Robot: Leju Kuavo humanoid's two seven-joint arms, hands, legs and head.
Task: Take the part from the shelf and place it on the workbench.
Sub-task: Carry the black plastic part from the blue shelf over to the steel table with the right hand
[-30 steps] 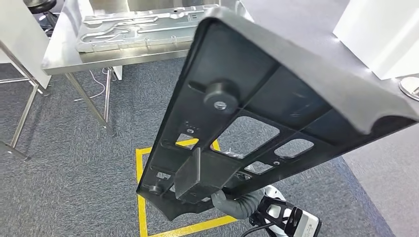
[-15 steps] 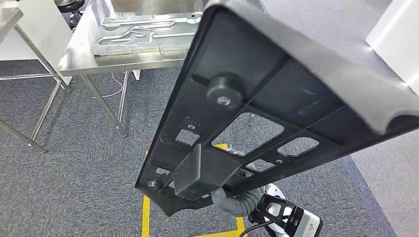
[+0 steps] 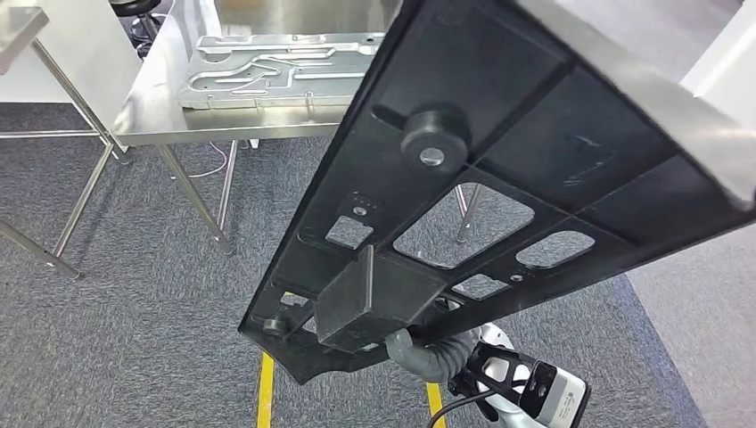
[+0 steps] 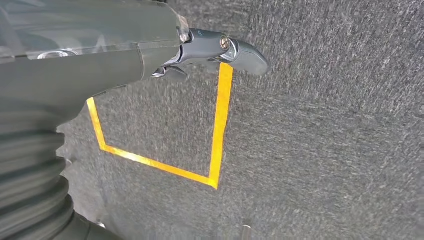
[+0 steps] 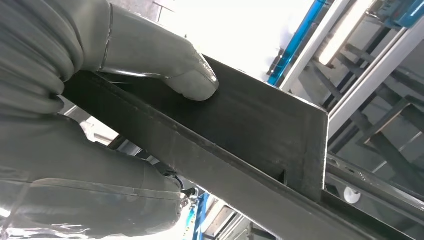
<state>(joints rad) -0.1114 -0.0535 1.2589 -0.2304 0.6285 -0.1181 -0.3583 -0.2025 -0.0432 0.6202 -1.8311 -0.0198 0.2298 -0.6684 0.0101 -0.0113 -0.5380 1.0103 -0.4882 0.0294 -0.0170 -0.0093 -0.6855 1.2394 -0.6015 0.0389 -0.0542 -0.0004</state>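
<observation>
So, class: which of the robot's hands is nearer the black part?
Right. The right hand grips the black part, thumb pressed on it; the left hand hangs apart over the carpet.

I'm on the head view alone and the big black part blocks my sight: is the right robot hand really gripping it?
Observer: Yes. The right wrist view shows the right robot hand gripping the black part, with its thumb pressed flat on the part's face.
Operator: And the left robot hand?
Observer: The left robot hand hangs over the grey carpet, near the yellow tape lines. I see nothing in it.
</observation>
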